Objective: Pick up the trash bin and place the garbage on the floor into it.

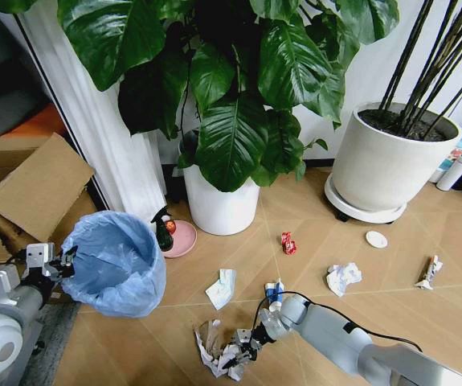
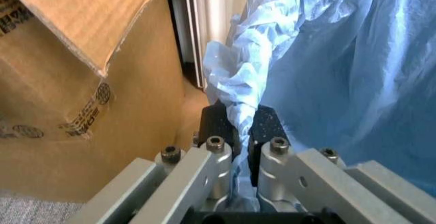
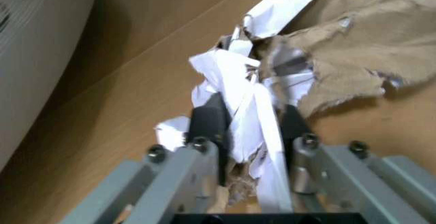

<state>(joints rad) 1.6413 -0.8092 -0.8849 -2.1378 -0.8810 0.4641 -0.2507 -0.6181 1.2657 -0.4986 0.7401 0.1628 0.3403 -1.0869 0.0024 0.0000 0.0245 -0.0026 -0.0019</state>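
We hold the bin (image 1: 118, 261) at our left and start to grip litter on the floor (image 1: 311, 249).

Left gripper (image 2: 242, 132) pinches the bin's crinkly blue bag; right gripper (image 3: 250, 127) is closing on crumpled white paper (image 3: 238, 89) by our base.

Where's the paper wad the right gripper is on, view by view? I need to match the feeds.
Head view: the wad lies on the floor at bottom centre, at the right gripper.
Right wrist view: the wad sits mid-frame, white strips between the gripper's fingers.
Left wrist view: it is not in this picture; there the left gripper pinches the bin's blue bag.
Shared landmark: the right gripper's fingers.
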